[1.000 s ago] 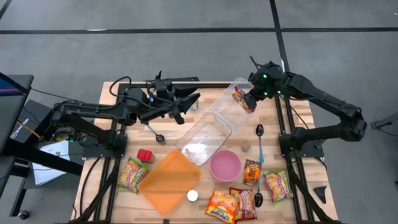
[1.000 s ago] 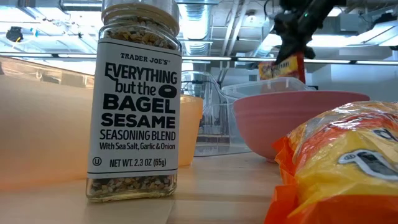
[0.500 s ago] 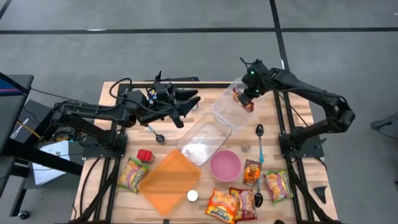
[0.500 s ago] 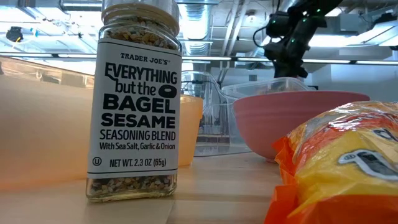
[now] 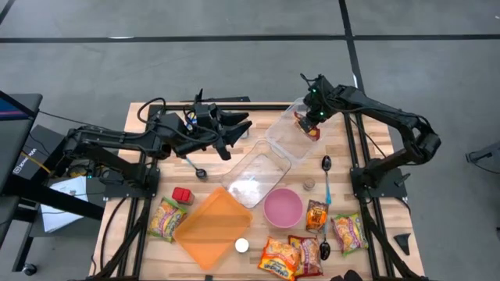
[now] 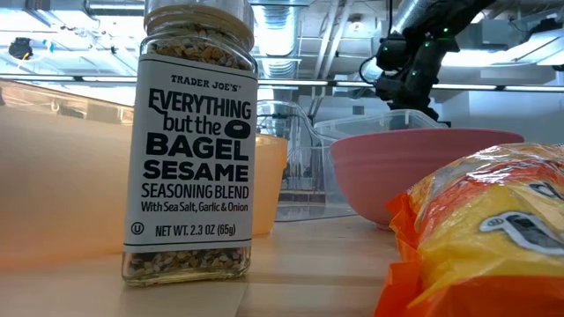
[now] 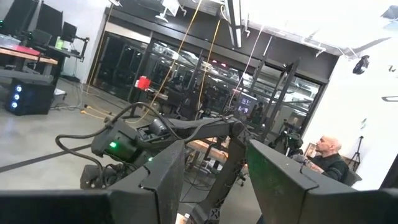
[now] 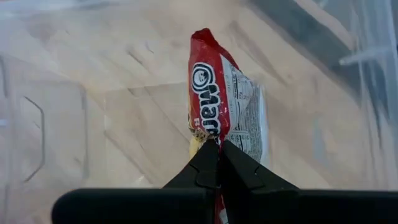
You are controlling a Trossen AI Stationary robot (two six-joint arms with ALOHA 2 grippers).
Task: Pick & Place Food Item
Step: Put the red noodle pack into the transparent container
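Right wrist view shows the right claw point(image 8: 219, 163) pressed together on an edge of the red snack packet point(image 8: 225, 109), dangling inside the clear container point(image 5: 287, 129). It looks light, soft and crinkly; an edge pinch suits it. Farther off, the left claw point(image 5: 241, 128) hovers half spread, empty, above the counter point(image 5: 168, 160).

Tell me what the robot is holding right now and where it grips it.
The right pincer pinches a red noodle packet by its edge, over the clear container.
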